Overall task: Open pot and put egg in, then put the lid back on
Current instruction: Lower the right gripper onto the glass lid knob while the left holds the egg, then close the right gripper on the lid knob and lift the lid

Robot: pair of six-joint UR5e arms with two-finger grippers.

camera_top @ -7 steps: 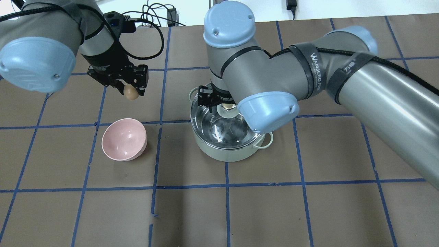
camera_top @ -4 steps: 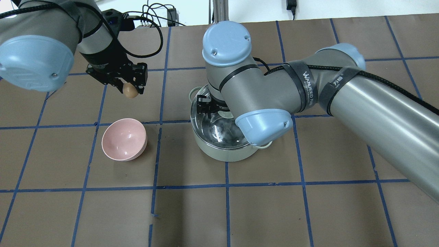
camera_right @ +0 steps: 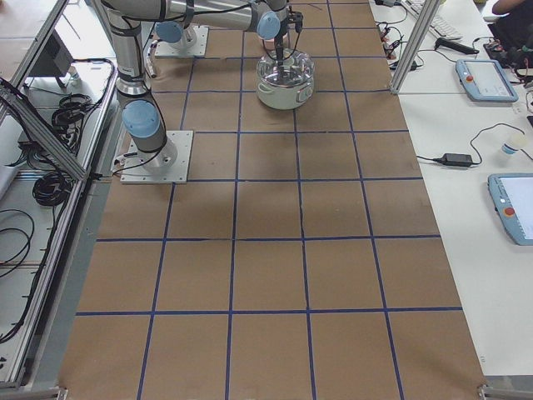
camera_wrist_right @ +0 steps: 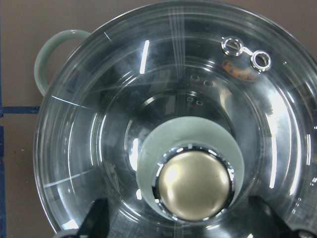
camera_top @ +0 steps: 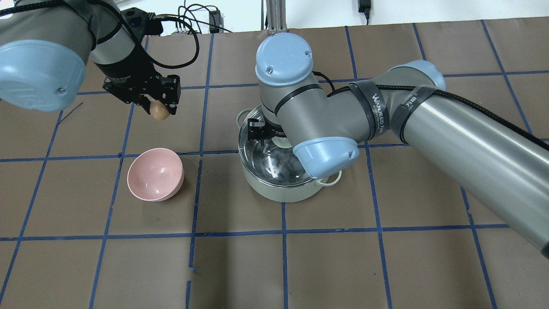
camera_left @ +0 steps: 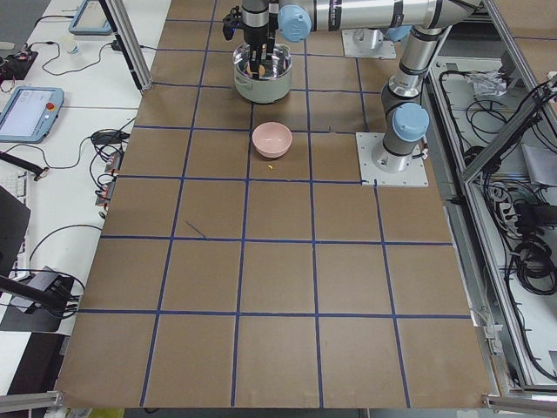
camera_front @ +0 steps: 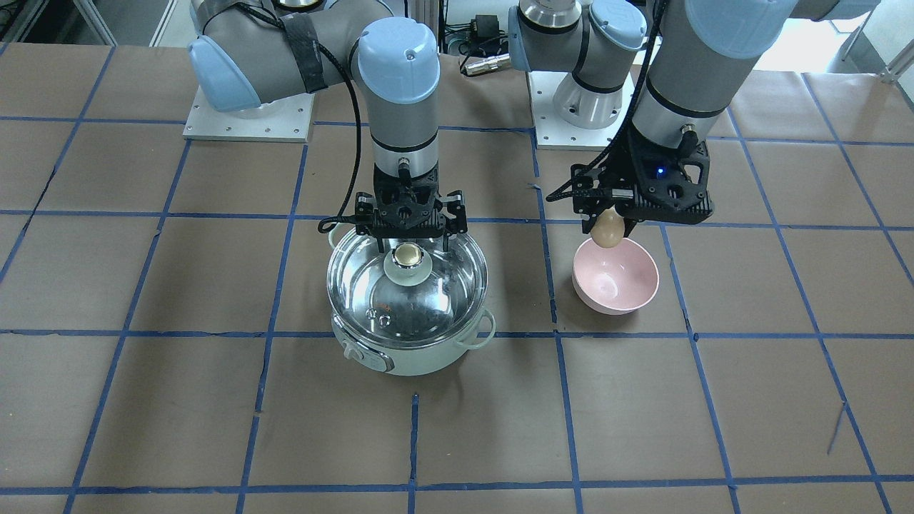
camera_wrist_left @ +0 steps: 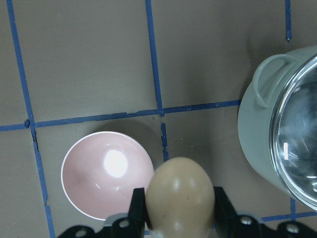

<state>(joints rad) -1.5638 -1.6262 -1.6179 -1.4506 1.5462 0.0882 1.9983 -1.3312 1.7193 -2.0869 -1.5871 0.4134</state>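
My left fingers (camera_wrist_left: 138,210) are closed narrow on the egg (camera_wrist_left: 180,196), one on each flank of it, its blunt end poking out beyond the tips. I hold it in the air, clear of the surface (camera_top: 343,266). Looking down past the egg, I see the pink bowl (camera_wrist_left: 108,174) standing upright below and a little to one side. The pot (camera_wrist_left: 255,131) sits further off to the other side, well apart from the egg.

My right fingers (camera_wrist_right: 96,220) are spread wide over the pot. They hang straight down, one on each side of the knob (camera_wrist_right: 193,178), and neither touches it. The knob's shiny cap lies midway between them. I cannot tell whether my tips are level with the knob or just above it.

The lid (camera_front: 371,285) rests flat on the pot's rim, so the pot is closed. The pot stands upright on the surface, beside the bowl and apart from it.
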